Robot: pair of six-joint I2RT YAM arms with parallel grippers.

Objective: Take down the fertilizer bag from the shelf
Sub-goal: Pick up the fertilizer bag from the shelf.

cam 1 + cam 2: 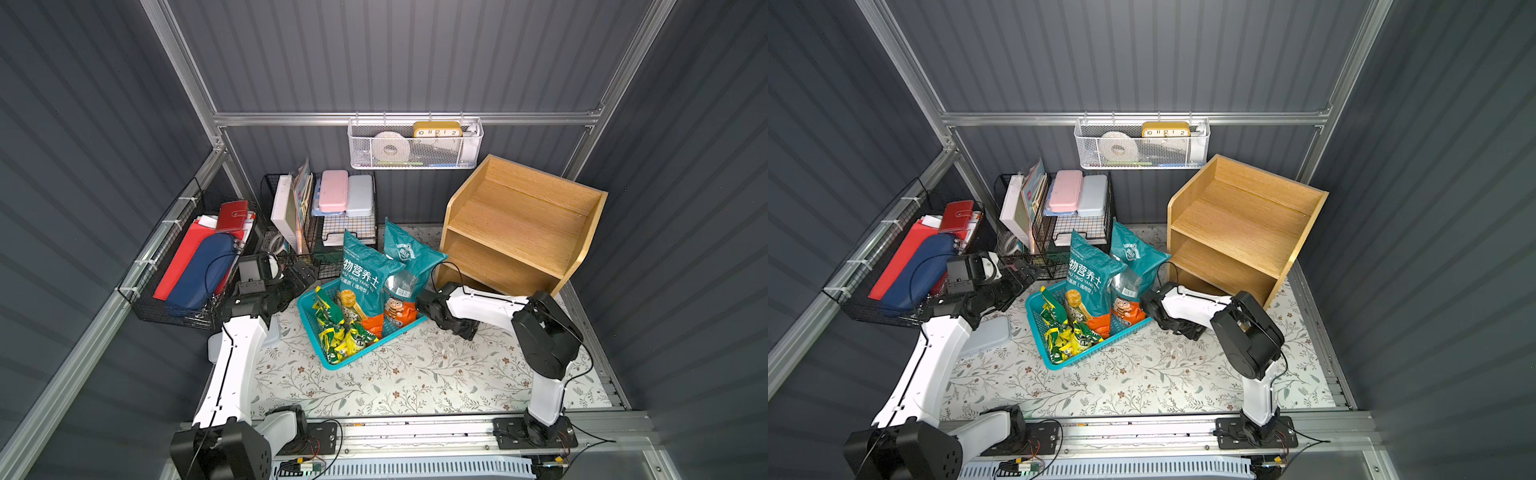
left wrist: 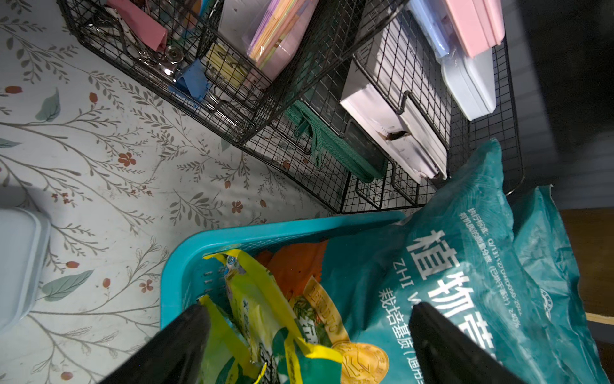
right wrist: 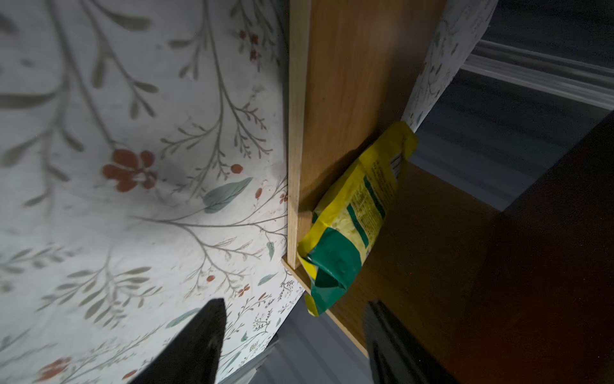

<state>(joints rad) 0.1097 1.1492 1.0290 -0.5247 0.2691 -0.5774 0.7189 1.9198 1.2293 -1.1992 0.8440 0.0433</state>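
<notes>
Bag (image 3: pixel 352 226), yellow and green, sits inside the shelf (image 3: pixel 349 83), tucked in the corner where two boards meet, close to the open front. It looks like the lowest tier, since the desk (image 3: pixel 133 166) cloth runs right up to the board. The bag is hidden in both top views, where the upper tiers show bare wood.

Right claw (image 3: pixel 294 305): released, fingers apart with nothing between them, pointed at the bag and just short of it. My read is an approach, with the grasp not yet made. The low, sideways reach fits the tier's small opening.

Left claw (image 2: pixel 309 307): wide open, gripping nothing, hanging over the teal basket (image 2: pixel 265 229). That basket holds similar yellow-green packs and two teal soil bags (image 1: pixel 365 270). It is probably the drop spot, with this arm parked clear of the shelf.

Concern: the bag hugs the boards, so one finger has little room on that side. The foil is crumpled and will likely give when pinched.
</notes>
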